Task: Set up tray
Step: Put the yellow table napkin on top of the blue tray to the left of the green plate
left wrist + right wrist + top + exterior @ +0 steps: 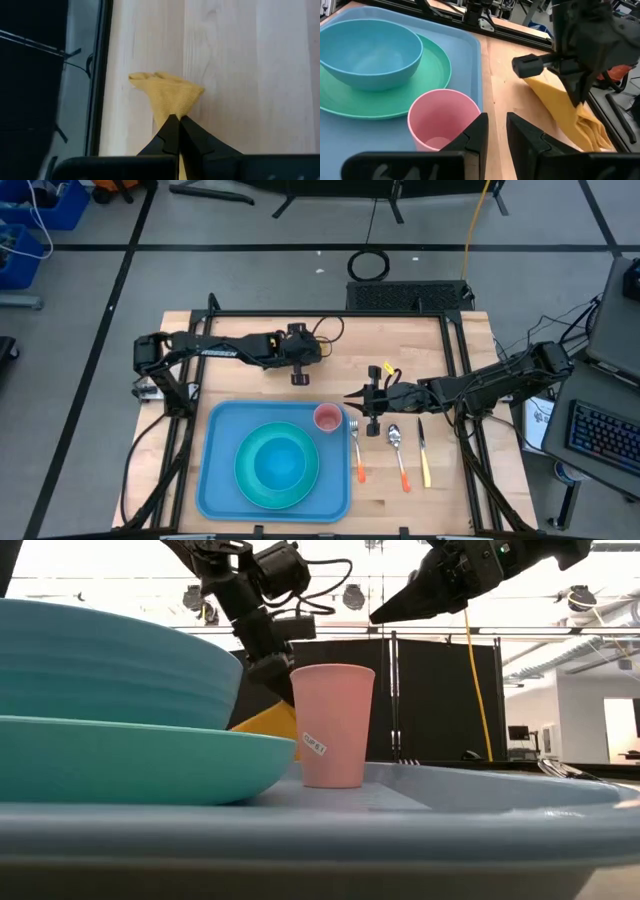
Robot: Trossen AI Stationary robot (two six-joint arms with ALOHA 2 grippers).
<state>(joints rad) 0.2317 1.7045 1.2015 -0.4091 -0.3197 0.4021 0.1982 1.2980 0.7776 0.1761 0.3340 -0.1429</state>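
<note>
Your large light-blue rectangular plastic tray [222, 480] with rounded corners and a raised rim lies flat on the light wooden table [450, 500], at the front, left of centre in the high view. It holds 3 things: a round teal plate [250, 485] near its middle, a small blue bowl [280, 465] sitting upright in that plate, and a pink plastic cup [327, 418] standing upright in the tray's back right corner. The bowl looks empty in the right wrist view, and so does the cup. A small white label shows on the cup's side in the low view.

The tray is close to square from above; its long axis appears to run from left to right of the table, sides square with the table edges, though you cannot be sure.

Just right of the tray, on bare wood, you have 3 pieces of cutlery in a row: a fork with an orange handle [357, 455], a spoon with an orange handle [399, 455] and a knife with a yellow handle [424, 455].

Left gripper [299, 379] hangs behind the tray's back edge, apart from it, pinched tight on a yellow cloth [167, 95] that trails down to the wood.

Right gripper [351, 397] hovers just behind and right of the cup, off the tray's back right corner. Its fingers [475, 132] stand a narrow gap apart and hold nothing.
</note>
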